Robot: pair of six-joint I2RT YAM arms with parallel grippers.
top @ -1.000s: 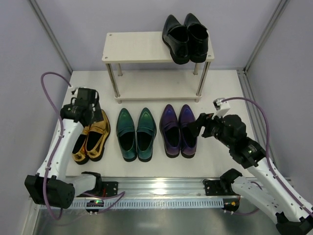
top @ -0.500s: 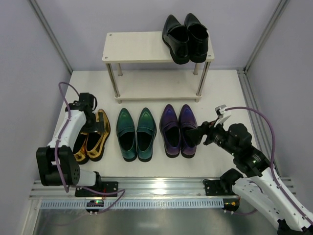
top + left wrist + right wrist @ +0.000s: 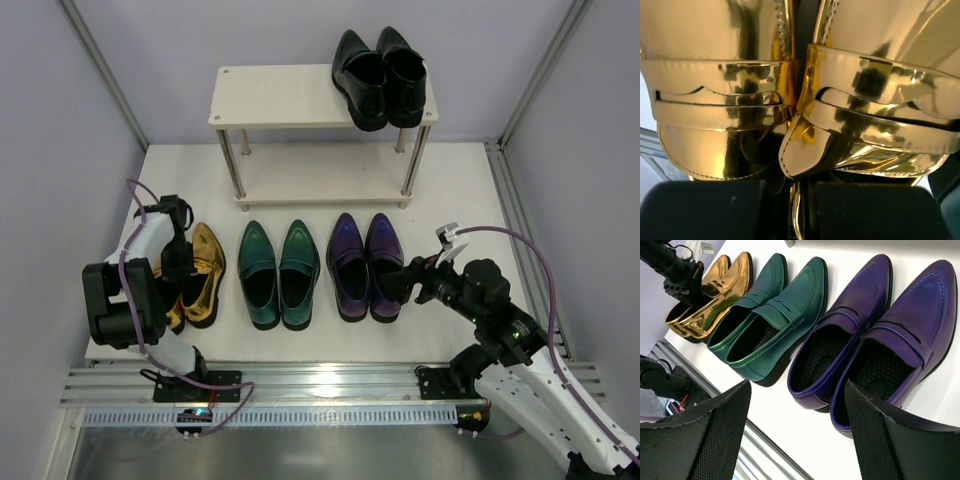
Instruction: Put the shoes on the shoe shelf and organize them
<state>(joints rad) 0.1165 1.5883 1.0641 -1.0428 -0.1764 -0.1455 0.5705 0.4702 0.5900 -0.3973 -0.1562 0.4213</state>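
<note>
Where the table's (image 3: 450,170) left edge runs, the gold pair (image 3: 205,265) is pinched by its touching inner collars in the clenched left gripper (image 3: 801,190); glossy, stiff, judged slippery. Beside the purple pair (image 3: 366,265), the right gripper (image 3: 400,282) is spread, empty. Farther, the black pair (image 3: 380,75) is set on the shoe shelf (image 3: 280,98).

On the shoe shelf (image 3: 280,100), black shoes (image 3: 378,78) block the right; left half free.

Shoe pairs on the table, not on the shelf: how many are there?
3: gold pair at the left, teal pair in the middle, purple pair at the right. None seems hidden.
</note>
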